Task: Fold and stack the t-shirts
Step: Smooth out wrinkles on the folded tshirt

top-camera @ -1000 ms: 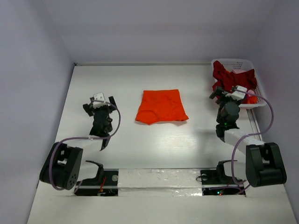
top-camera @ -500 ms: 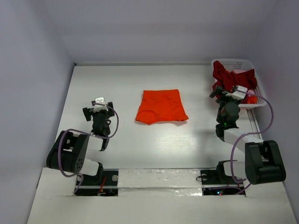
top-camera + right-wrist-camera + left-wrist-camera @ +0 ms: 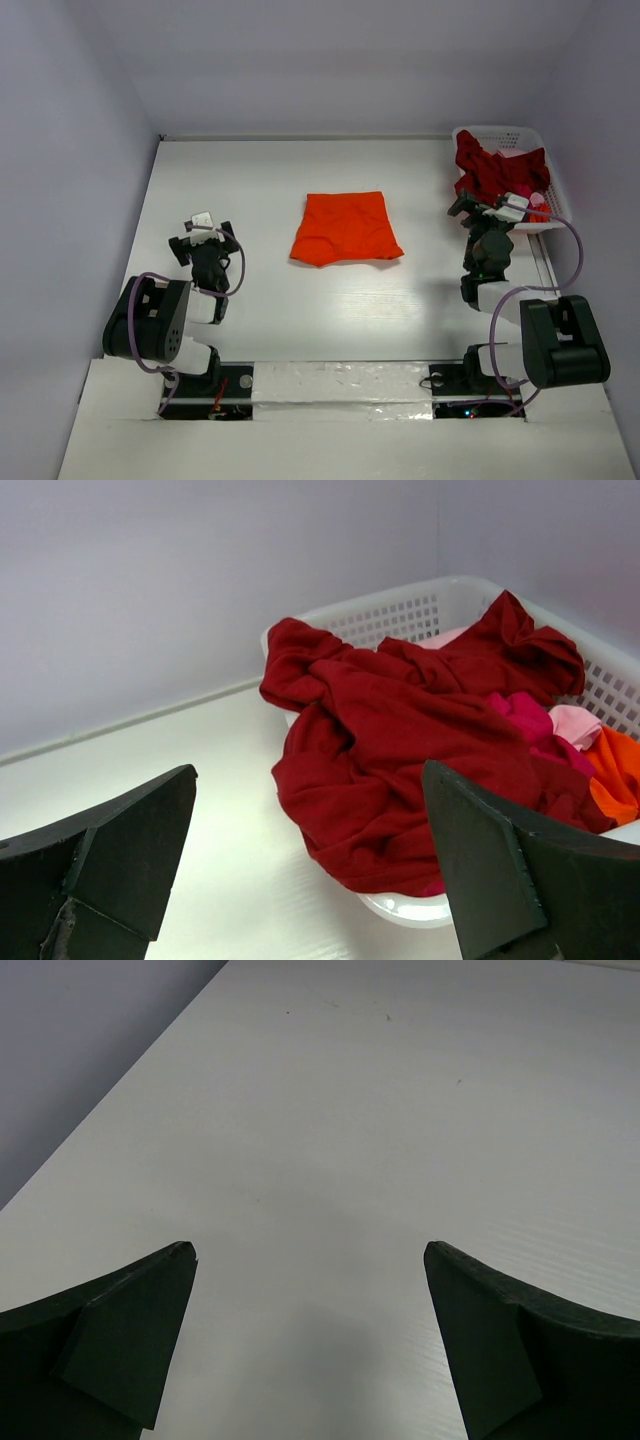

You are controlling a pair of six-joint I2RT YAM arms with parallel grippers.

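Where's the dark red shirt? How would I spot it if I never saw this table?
Look to the far right corner of the white table, where a white lattice basket sits. The dark red shirt is heaped in it, spilling over its rim. It is the biggest, darkest piece there, unlike the pink cloth and the orange cloth peeking out beside it.

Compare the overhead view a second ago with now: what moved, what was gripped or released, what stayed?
The left gripper has drawn back toward its base and slightly left, its arm folding in. The right gripper barely moved. Nothing was gripped or released; both stay open. The folded orange t-shirt and the crimson t-shirt in the basket have not moved.
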